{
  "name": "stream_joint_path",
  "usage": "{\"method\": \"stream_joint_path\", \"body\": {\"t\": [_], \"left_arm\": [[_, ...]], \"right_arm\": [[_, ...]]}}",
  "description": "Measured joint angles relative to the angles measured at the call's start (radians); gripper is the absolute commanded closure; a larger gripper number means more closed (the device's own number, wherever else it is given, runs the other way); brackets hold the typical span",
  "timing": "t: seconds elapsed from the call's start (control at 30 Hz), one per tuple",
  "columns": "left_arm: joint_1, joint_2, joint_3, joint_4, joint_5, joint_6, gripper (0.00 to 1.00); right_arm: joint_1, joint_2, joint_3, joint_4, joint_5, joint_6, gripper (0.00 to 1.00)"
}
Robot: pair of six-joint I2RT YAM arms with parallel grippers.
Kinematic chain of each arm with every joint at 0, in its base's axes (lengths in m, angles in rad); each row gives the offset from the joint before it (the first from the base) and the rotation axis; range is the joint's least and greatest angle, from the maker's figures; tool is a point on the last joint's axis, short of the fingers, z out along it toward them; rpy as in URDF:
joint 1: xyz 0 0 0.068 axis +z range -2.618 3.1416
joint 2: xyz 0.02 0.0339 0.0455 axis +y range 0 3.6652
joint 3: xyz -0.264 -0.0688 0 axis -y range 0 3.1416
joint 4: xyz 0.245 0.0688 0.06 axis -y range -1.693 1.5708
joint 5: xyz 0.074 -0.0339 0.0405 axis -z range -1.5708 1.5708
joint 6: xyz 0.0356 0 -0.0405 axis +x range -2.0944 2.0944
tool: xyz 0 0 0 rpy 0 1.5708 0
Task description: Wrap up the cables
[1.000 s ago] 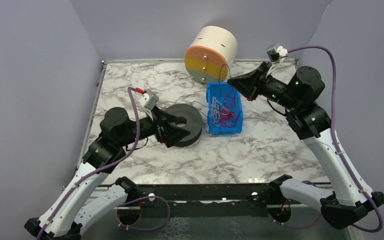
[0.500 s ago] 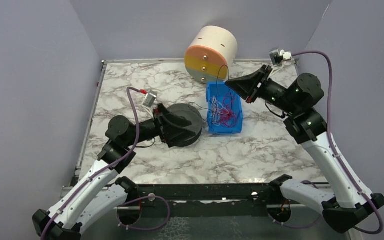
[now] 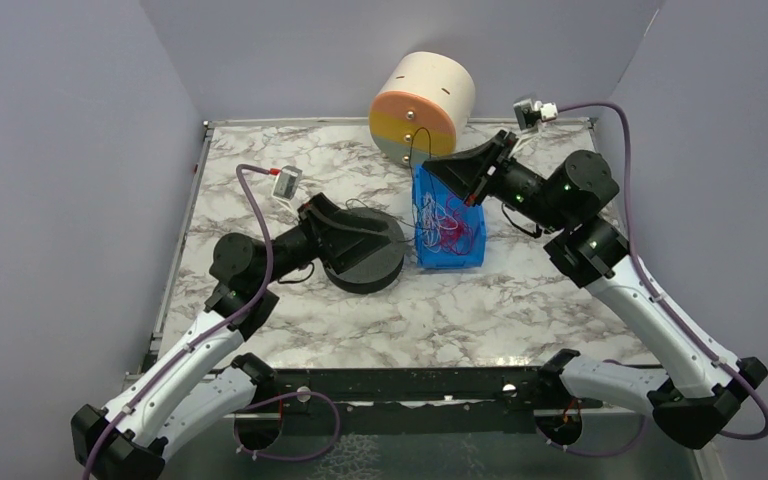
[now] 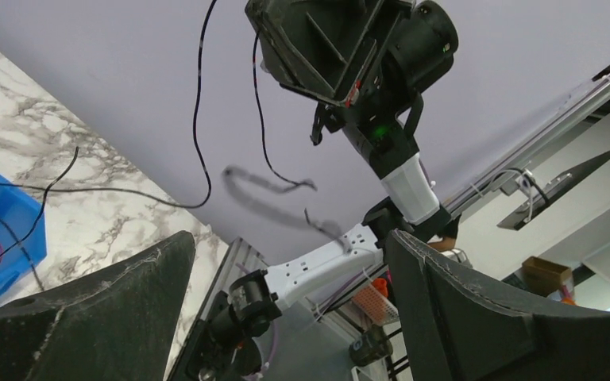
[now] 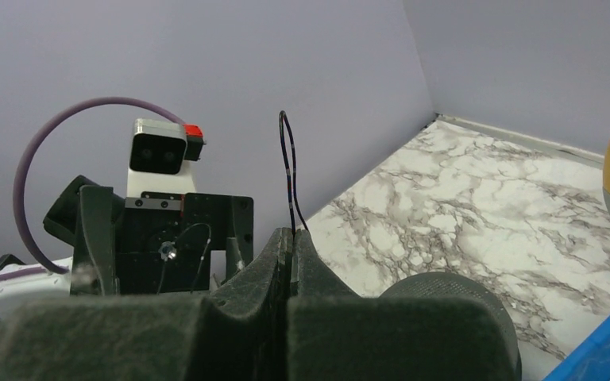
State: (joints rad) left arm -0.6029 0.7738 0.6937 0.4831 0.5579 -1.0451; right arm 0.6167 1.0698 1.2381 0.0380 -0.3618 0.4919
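A tangle of thin red, purple and white cables (image 3: 443, 220) lies in the blue bin (image 3: 468, 255). My right gripper (image 3: 430, 166) hangs over the bin's far end, shut on one dark cable (image 3: 413, 142) that loops up from its tips. In the right wrist view the fingertips (image 5: 279, 238) pinch that dark cable (image 5: 287, 167). My left gripper (image 3: 380, 233) is tilted above the black spool (image 3: 368, 262), open, with nothing between its fingers (image 4: 103, 309). The left wrist view looks up at the right gripper (image 4: 337, 48) and the dangling dark cable (image 4: 202, 119).
A peach, yellow and grey cylinder (image 3: 422, 105) lies on its side at the back wall, just behind the bin. The spool (image 5: 453, 305) sits directly left of the bin (image 4: 0, 238). Purple walls close the marble table (image 3: 520, 300) on three sides.
My right gripper has moved left over the bin's far end, carrying the dark cable. My left gripper has tilted up off the spool and its wrist has swung left.
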Motion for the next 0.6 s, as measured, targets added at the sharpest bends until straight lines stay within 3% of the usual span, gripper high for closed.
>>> {"method": "stream_joint_path", "body": {"t": [0.13,0.4,0.6], "left_arm": [[0.0,0.016,-0.003,0.052,-0.012,-0.049,0.15],[0.0,0.005,-0.023,0.092,-0.027,-0.092,0.37],[0.0,-0.006,-0.036,0.104,-0.028,-0.103,0.61]], "right_arm": [[0.06,0.011,-0.003,0.03,0.072,-0.018,0.99],[0.132,0.019,-0.027,0.088,0.177,-0.051,0.99],[0.165,0.019,-0.043,0.103,0.225,-0.074,0.99]]}}
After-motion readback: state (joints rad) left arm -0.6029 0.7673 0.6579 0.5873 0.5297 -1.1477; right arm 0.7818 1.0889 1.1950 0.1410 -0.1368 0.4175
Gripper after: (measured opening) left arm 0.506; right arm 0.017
